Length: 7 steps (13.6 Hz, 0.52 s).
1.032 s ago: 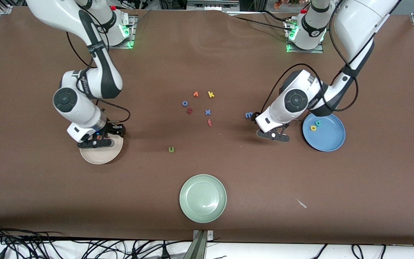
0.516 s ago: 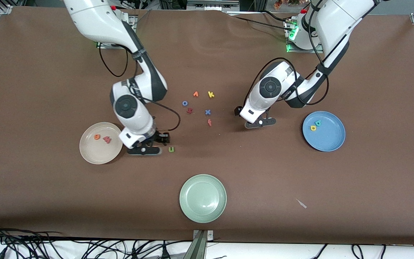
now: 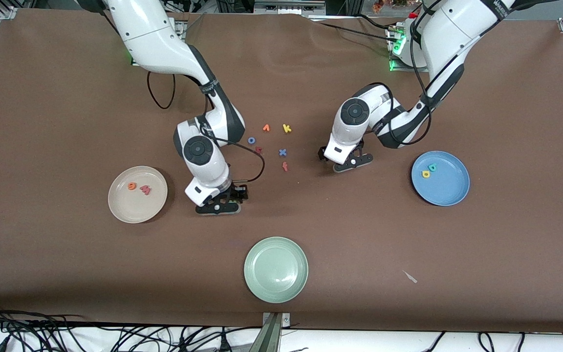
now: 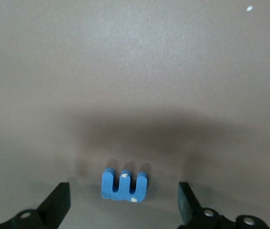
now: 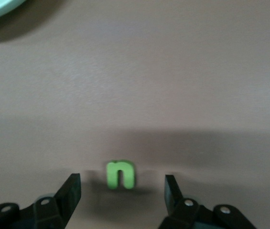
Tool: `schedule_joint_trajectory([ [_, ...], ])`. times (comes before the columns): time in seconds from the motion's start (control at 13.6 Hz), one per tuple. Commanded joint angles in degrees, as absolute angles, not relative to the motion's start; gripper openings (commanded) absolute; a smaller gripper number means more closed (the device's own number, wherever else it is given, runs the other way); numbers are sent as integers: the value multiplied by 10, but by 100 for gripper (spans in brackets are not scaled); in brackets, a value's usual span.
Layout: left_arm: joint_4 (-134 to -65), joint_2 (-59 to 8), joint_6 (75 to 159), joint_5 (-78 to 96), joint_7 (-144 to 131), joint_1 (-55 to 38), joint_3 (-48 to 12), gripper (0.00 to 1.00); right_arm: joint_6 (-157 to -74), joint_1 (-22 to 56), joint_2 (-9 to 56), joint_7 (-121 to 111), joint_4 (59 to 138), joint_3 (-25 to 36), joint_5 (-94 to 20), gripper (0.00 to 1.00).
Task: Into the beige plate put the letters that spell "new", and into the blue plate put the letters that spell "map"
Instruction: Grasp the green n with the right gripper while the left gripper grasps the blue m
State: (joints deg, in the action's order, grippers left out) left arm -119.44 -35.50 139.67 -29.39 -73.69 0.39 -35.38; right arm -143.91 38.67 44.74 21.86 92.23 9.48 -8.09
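Note:
The beige plate (image 3: pixel 124 208) holds the orange "e" (image 3: pixel 131 186) and the pink "w" (image 3: pixel 145 189). On the blue plate (image 3: pixel 450 193) lie the yellow "p" (image 3: pixel 426 174) and the teal "a" (image 3: pixel 432 167). My right gripper (image 3: pixel 219 203) is low over the table beside the beige plate. In the right wrist view the right gripper (image 5: pixel 122 193) is open, and the green "n" (image 5: pixel 121 175) lies on the table between its fingers. My left gripper (image 3: pixel 346 161) stands between the loose letters and the blue plate. Seen from the left wrist, the left gripper (image 4: pixel 124 208) is open around the blue "m" (image 4: pixel 124 185).
Loose letters lie mid-table: orange "v" (image 3: pixel 266 128), yellow "k" (image 3: pixel 287 128), blue "o" (image 3: pixel 251 140), a dark red letter (image 3: pixel 258 149), blue "x" (image 3: pixel 282 152), red "f" (image 3: pixel 285 166). A pale green plate (image 3: pixel 275 269) sits near the front edge, with a white scrap (image 3: pixel 410 276) toward the left arm's end.
My right gripper left the beige plate, uncovering the "e" and "w", and came down over the green "n". My left gripper moved from beside the blue plate to the blue "m".

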Motion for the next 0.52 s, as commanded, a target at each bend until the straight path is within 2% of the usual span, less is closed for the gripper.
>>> schedule_joint_trajectory([
  [0.0, -1187, -368, 1405, -317, -760, 1, -353, 88, -1448, 396, 462, 222, 904, 99, -83, 79],
  [0.22, -1188, -369, 1405, -318, -759, 2, -353, 72, -1465, 401, 469, 217, 910, 100, -79, 77],
  [0.44, -1188, -369, 1405, -318, -751, 4, -352, 59, -1465, 400, 470, 215, 910, 100, -76, 65],
])
